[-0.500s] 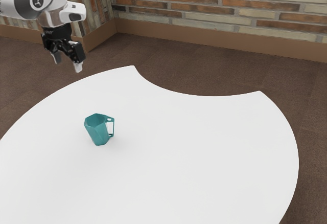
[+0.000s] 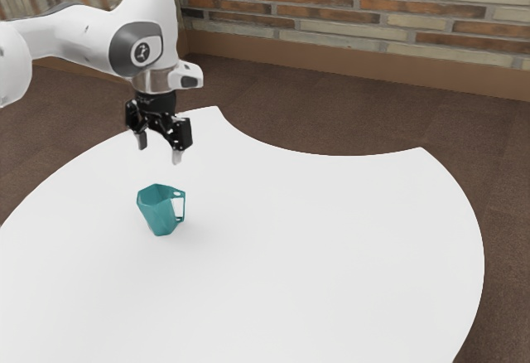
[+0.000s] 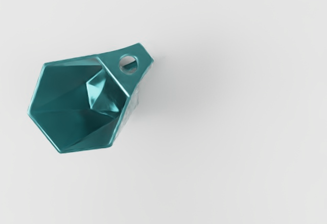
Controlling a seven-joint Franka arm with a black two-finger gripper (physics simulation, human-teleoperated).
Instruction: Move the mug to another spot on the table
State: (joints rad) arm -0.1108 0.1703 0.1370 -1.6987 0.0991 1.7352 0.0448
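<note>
I have the claw (image 2: 160,152) hanging above the mug (image 2: 160,210), at 12 o'clock of it in the exterior view and clear of its rim. The two fingers stand wide apart with nothing between them. The mug stands upright on the white counter (image 2: 331,255), at about 9 o'clock from the counter's middle in that view. Its handle (image 2: 180,204) sticks out toward 3 o'clock.

I judge the step in hand to be the descent for the grasp, with nothing gripped yet. The wrist view looks down into the mug (image 3: 76,106), an angular teal cup that tapers toward its base, with its handle (image 3: 130,63) out to one side and bare counter (image 3: 245,132) all around it.

To do this well, I would centre the hand over the opening before lowering. I would then turn the wrist so the fingers close on two opposite flat faces and the handle stays out of their path. Because of the taper, a pinch low on the body could squeeze the mug upward out of the grip, so I would take it near the rim. Alternatively, I could put one finger inside and one outside the wall. I would come straight down and close gently, since a nudge on the rim could tip it.

By my count there is one mug with one handle, one counter, and one arm carrying one claw with two fingers.
</note>
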